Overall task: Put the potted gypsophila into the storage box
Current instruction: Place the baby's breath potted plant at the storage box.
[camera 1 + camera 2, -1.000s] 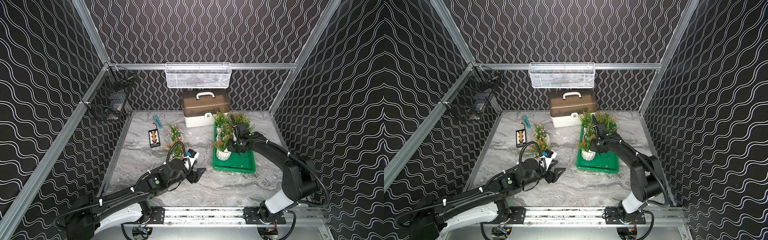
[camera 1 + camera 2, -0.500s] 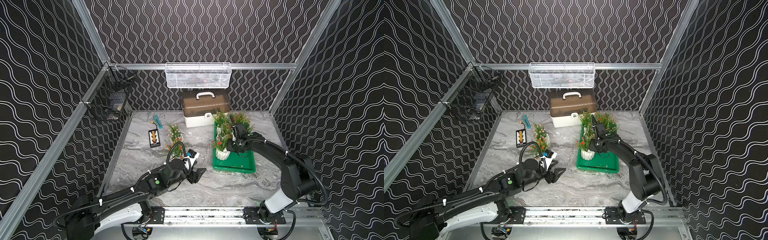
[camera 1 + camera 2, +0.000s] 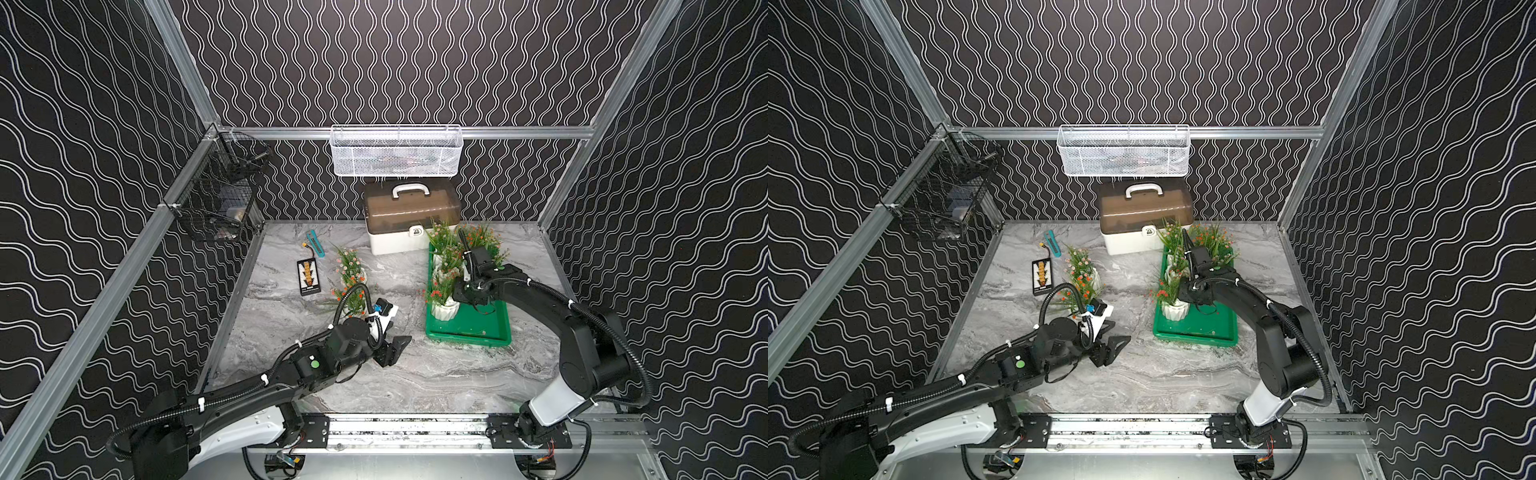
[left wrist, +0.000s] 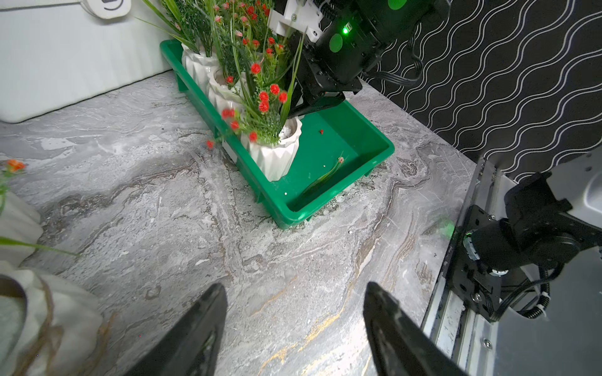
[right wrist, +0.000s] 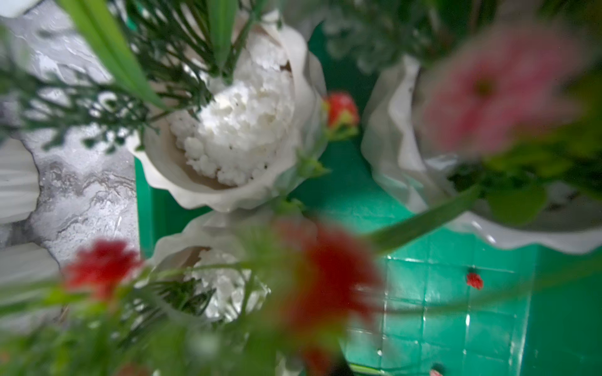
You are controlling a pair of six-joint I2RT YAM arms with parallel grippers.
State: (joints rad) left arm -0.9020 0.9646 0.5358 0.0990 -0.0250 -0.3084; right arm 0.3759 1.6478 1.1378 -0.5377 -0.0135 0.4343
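Left wrist view: your left gripper point(image 4: 293, 293) hangs spread over the tabletop point(image 4: 163, 228). Your right gripper point(image 4: 301, 109) sits among potted gypsophila point(image 4: 277, 153) lining the storage box point(image 4: 329, 198) along its left rim, its grip apparently stem-hidden, so you cannot tell.

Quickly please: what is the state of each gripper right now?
Left gripper: open, holding nothing.
Right gripper: cannot be told; the potted gypsophila hide its jaws.

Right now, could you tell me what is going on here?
The robot is moving potted plants into the green tray. Its right hand is low among the plants in the tray, beside the front pot; its grip is hidden. The left hand hovers open over the table, near two plants not yet moved.
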